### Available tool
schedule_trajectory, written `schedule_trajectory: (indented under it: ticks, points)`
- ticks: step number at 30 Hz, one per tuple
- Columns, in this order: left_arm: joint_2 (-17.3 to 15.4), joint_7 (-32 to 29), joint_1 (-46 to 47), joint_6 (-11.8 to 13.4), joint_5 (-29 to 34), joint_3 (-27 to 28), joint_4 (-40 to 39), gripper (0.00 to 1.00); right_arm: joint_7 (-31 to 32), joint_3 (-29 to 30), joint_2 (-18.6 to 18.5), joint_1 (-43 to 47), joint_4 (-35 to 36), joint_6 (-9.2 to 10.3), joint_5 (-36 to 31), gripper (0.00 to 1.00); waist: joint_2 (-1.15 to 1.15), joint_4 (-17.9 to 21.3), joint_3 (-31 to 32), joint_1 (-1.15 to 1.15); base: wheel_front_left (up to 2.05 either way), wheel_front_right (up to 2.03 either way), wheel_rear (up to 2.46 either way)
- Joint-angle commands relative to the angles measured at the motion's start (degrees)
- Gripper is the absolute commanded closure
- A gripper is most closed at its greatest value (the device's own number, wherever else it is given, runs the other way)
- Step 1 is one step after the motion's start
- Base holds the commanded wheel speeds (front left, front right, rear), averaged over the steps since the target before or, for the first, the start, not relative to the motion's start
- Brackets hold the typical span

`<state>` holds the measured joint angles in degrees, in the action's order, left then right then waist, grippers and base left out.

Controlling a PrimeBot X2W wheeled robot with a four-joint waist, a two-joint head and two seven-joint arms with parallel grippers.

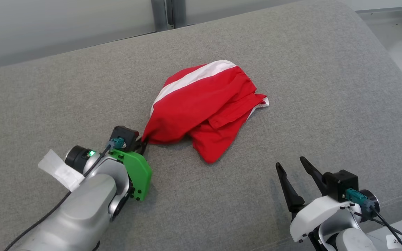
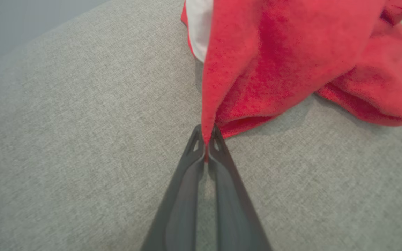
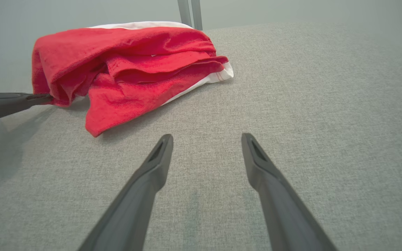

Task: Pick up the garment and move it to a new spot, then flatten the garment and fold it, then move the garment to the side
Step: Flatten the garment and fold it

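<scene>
One corner of the red garment (image 1: 204, 108), heaped at frame centre and extending up-right from my left gripper (image 1: 143, 143), is clamped in its closed jaws, whereas my right gripper (image 1: 290, 162) waits spread apart at lower right, farther off.

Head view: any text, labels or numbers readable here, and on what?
White sticker on the right arm: begins with what looks like "2", rest too small to read.
White tape on the left arm: no writing visible.
Garment: no print visible.
</scene>
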<state>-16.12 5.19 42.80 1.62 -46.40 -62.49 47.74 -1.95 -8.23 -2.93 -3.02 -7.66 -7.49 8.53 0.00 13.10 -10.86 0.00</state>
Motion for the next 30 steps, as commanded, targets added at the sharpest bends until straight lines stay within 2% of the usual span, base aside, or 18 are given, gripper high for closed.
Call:
schedule_trajectory:
  ticks: [1, 9, 15, 20, 23, 30]
  points:
    - [-0.77, 2.03, 1.41, 1.84, 0.72, 0.86, 0.40, 1.00, -0.39, 0.11, 0.01, -0.81, -0.29, 0.00, 0.15, 0.00, 0.00, -0.54, 0.26, 0.00, 0.00, 0.00, 0.00]
    - [-3.50, 9.06, 7.78, 10.35, 5.23, 3.88, -0.34, 1.00, -0.77, -0.62, 0.02, -1.29, -0.96, 0.00, 0.58, 0.00, 0.00, -1.64, 1.36, 0.00, 0.00, 0.00, 0.00]
    - [-6.20, 10.01, 13.51, 14.59, 9.74, 7.82, -5.85, 1.00, -0.93, -1.17, 0.03, -1.61, -1.66, 0.00, 0.93, 0.00, 0.00, -1.70, 2.06, 0.00, 0.00, 0.00, 0.00]
    - [-8.10, 10.01, 17.40, 15.20, 14.47, 9.95, -11.53, 1.00, -1.33, -1.90, 0.03, -1.87, -2.30, 0.00, 1.39, 0.00, 0.00, -0.97, 2.66, 0.00, 0.00, 0.00, 0.00]
    - [-8.44, 10.02, 19.60, 14.50, 16.42, 10.37, -12.97, 1.00, -1.49, -2.32, 0.02, -1.99, -2.80, 0.00, 1.67, 0.00, 0.00, -0.35, 3.09, 0.00, 0.00, 0.00, 0.00]
    - [-6.82, 10.03, 24.92, 12.69, 19.66, 9.85, -14.74, 1.00, -2.19, -2.54, 0.04, -1.67, -3.64, 0.00, 1.99, 0.00, 0.00, 0.24, 3.30, 0.00, 0.00, 0.00, 0.00]
